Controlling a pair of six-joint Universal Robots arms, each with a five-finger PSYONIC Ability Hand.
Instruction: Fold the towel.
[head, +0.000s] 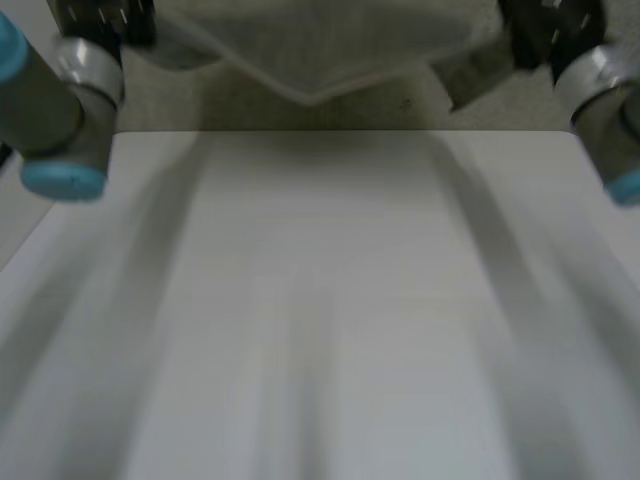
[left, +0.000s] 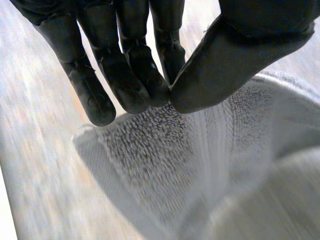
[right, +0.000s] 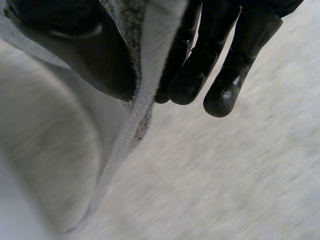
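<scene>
Pinching the nubby towel (left: 150, 165) (ribbed band) thumb-to-fingers, left hand (left: 235, 60) and right hand (right: 220, 50) hold it.

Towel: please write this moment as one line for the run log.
towel: held up off table | left hand: pinches towel | right hand: pinches towel edge

Dim, diffuse light greys the towel (head: 320, 50) and the white table (head: 330, 300).

The white table (head: 330, 300) ends at a speckled wall (head: 170, 100).
</scene>
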